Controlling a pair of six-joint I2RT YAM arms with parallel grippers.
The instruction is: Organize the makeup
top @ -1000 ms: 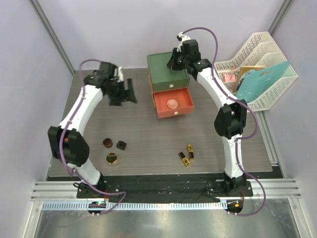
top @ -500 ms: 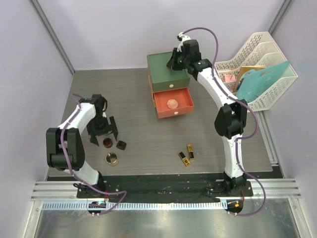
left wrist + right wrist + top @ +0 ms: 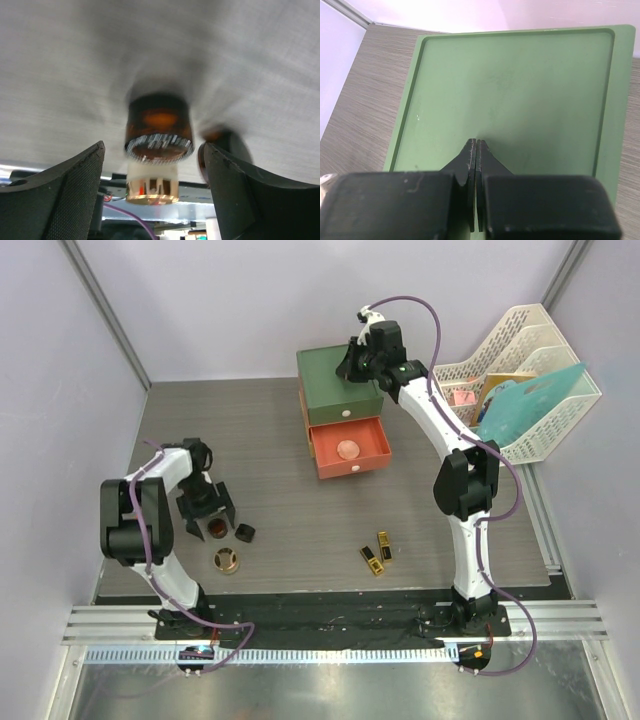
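Observation:
A small brown jar (image 3: pixel 216 530) stands at the front left of the table, with a black cap (image 3: pixel 245 532) to its right and a gold jar (image 3: pixel 228 560) nearer the edge. My left gripper (image 3: pixel 207 518) is open, a finger on each side of the brown jar. In the left wrist view the brown jar (image 3: pixel 159 127) sits between my fingers (image 3: pixel 65 195), untouched, with the gold jar (image 3: pixel 151 187) behind it. Two gold-black lipsticks (image 3: pixel 377 553) lie front centre. A round peach compact (image 3: pixel 347 449) lies in the open orange drawer. My right gripper (image 3: pixel 476 142) is shut and empty over the green box top (image 3: pixel 510 85).
The drawer box (image 3: pixel 338 390) stands at the back centre with its orange drawer (image 3: pixel 375 462) pulled out. A white file rack (image 3: pixel 545 335) with a teal folder (image 3: pixel 530 405) stands at the back right. My right gripper also shows in the top view (image 3: pixel 350 365).
My left arm has swung from the back left down to the jars, and its open fingers now sit lower around the brown jar. The right arm has not moved.

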